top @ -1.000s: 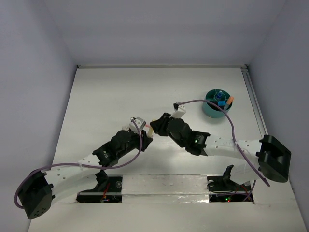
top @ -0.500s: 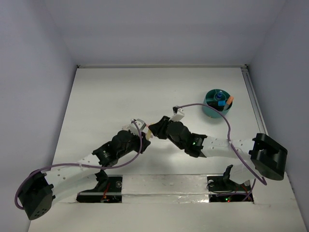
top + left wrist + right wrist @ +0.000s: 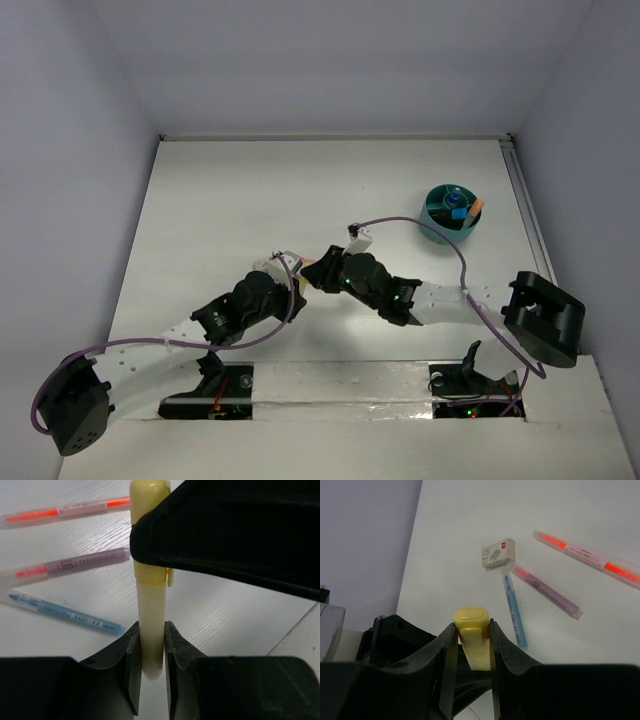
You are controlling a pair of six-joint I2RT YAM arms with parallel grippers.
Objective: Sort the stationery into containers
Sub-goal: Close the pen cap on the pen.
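Observation:
A pale yellow highlighter (image 3: 150,605) is held between both grippers above the table. My left gripper (image 3: 151,645) is shut on its body end. My right gripper (image 3: 472,635) is shut on its cap end (image 3: 471,617). In the top view the two grippers meet at mid-table, left (image 3: 296,274) and right (image 3: 313,271). An orange pen (image 3: 587,557), a purple pen (image 3: 547,592) and a blue pen (image 3: 514,607) lie on the table below; the arms hide them from above. The teal cup (image 3: 432,232) stands at the far right with a blue and an orange item in it.
A small white eraser (image 3: 498,553) lies next to the blue pen's tip. The three pens also show in the left wrist view, orange (image 3: 65,512), purple (image 3: 75,564), blue (image 3: 65,612). The right gripper's black body (image 3: 225,540) fills that view's upper right.
The right arm has moved slightly left and its gripper is still next to the left gripper. The left arm has barely moved.

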